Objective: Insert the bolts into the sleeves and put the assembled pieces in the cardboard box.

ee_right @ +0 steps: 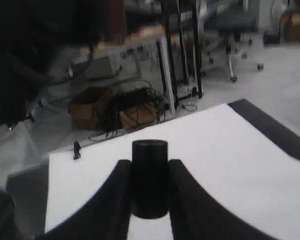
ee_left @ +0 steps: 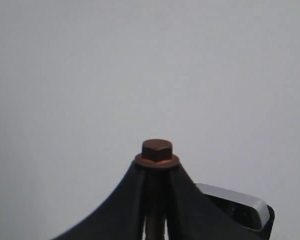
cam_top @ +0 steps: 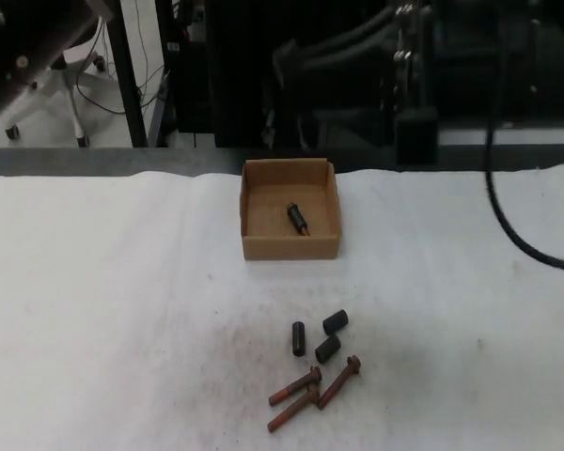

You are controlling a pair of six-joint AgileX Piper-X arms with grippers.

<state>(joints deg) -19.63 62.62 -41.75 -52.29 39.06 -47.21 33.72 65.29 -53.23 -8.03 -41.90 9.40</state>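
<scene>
Left pincer (ee_left: 157,169): closed on a rusty held bolt (ee_left: 157,150), its hex head standing above the fingertips.
Right pincer (ee_right: 150,170): clamped round a black held sleeve (ee_right: 149,150), whose end pokes up past the fingers.
Cardboard box (cam_top: 290,247): mid-surface, towards the far edge, open on top.
Assembled piece (cam_top: 298,218): lying inside the box, apart from its walls.
Loose sleeves (cam_top: 299,338) (cam_top: 335,322) (cam_top: 327,349): three, bunched nearer than the box.
Loose bolts (cam_top: 295,386) (cam_top: 293,410) (cam_top: 339,381): three, just nearer again.
Surface (cam_top: 122,310): white cloth stretching broadly on either side of the box and the cluster.
</scene>
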